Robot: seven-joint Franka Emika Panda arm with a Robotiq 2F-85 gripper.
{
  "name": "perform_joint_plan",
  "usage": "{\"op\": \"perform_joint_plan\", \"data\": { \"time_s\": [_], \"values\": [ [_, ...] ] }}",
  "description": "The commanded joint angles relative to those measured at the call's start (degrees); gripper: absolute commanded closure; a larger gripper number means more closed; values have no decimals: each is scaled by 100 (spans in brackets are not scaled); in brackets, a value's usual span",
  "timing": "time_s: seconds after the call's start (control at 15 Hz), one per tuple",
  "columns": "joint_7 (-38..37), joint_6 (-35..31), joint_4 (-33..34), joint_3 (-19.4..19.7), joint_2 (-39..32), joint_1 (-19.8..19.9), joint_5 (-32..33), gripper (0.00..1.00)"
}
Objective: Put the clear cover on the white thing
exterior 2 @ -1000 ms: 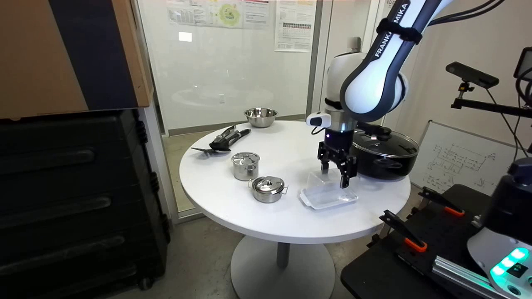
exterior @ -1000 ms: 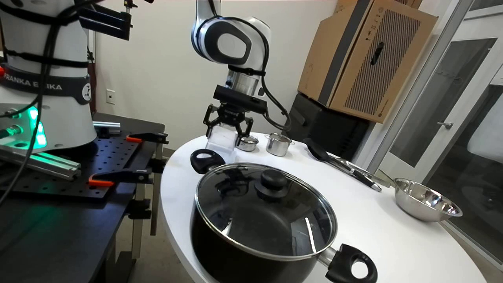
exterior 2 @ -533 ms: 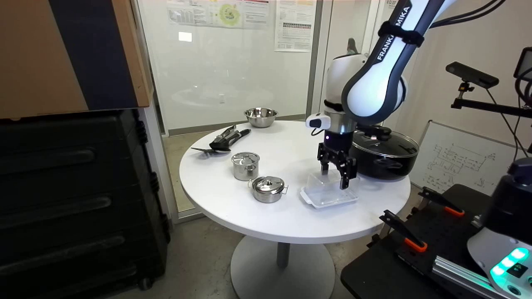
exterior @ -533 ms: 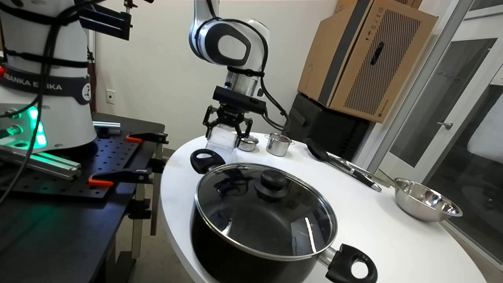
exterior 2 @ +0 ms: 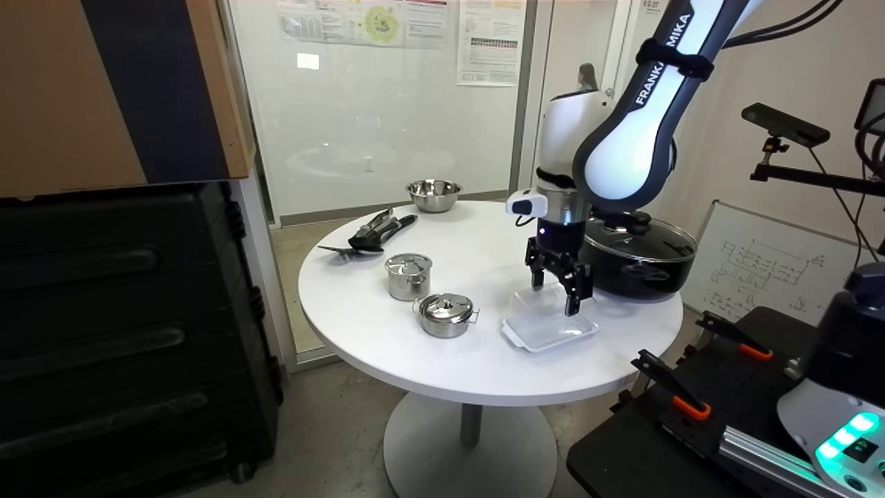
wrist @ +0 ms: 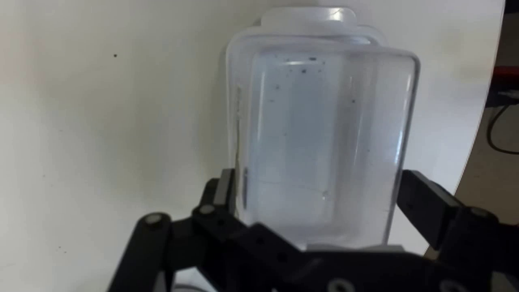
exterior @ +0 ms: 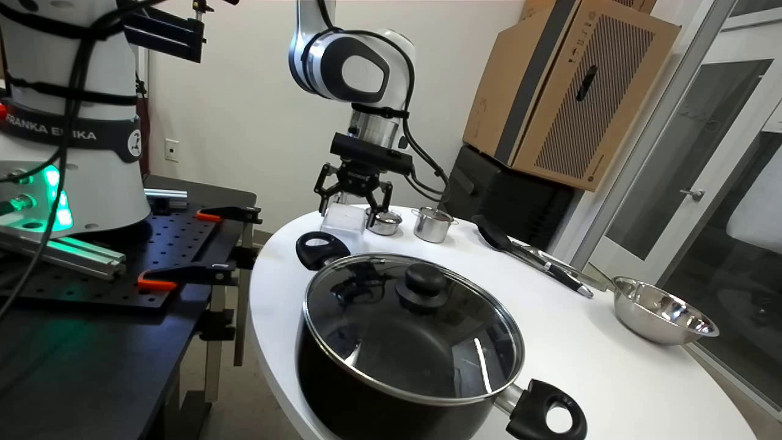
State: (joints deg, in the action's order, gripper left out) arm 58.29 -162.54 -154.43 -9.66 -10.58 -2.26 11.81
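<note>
The clear cover (wrist: 324,121), a see-through box, stands over the white thing (wrist: 310,18), a shallow tray with an end tab, on the round white table. In an exterior view the cover (exterior: 345,219) sits low beneath my fingertips. In an exterior view the white tray (exterior 2: 550,339) shows in front of the cover (exterior 2: 529,301). My gripper (wrist: 318,181) straddles the cover, one finger on each side, with its jaws spread wide. A narrow gap shows beside the left finger (wrist: 225,186); whether the right one touches is unclear. How fully the cover is seated cannot be made out.
Close beside the gripper stands a large black pot (exterior 2: 639,273) with a glass lid. Two small steel pots, a taller one (exterior 2: 408,280) and a lower one (exterior 2: 446,323), are nearby. Utensils (exterior 2: 377,236) and a steel bowl (exterior 2: 434,197) lie farther off.
The jaws have spread and let go of the clear cover, which has dropped lower between the fingers onto the white tray. The tray has shifted slightly, and the arm moved a little.
</note>
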Motion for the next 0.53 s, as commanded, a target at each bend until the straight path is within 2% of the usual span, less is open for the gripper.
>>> {"op": "perform_joint_plan", "data": {
  "time_s": [0.0,0.33,0.47],
  "values": [
    [-225,-138,-4,77,-25,-82,186,0],
    [-259,-149,-9,69,-18,-81,192,0],
    [-256,-143,-10,74,-17,-82,210,9]
  ]
}}
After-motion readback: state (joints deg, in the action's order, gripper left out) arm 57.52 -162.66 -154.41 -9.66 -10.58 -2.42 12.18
